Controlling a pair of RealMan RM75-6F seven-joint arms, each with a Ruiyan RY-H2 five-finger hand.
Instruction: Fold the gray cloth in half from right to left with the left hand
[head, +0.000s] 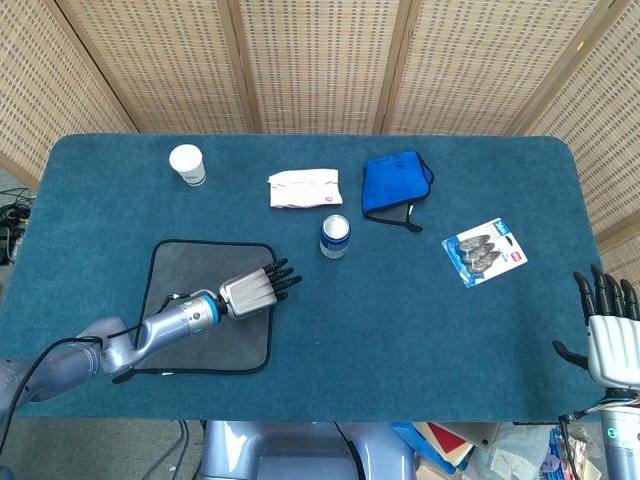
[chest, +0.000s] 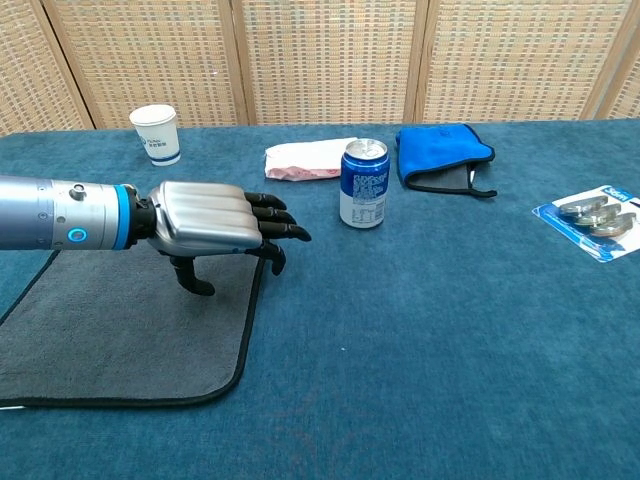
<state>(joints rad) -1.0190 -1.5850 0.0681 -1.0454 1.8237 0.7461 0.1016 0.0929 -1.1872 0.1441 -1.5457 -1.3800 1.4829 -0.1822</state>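
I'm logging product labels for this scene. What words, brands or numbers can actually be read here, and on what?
Nothing reads clearly in either view.
Blue can: white print on the side, too blurred to read.
Paper cup: faint blue marking, illegible.
Blister pack: a small red patch and print, too small to read.
White packet: faint reddish print, unreadable.

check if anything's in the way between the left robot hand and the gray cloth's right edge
Nothing visible stands in the way. The left robot hand hangs right over the gray cloth at its right edge, fingertips past the border. The soda can stands apart to the right on the table.
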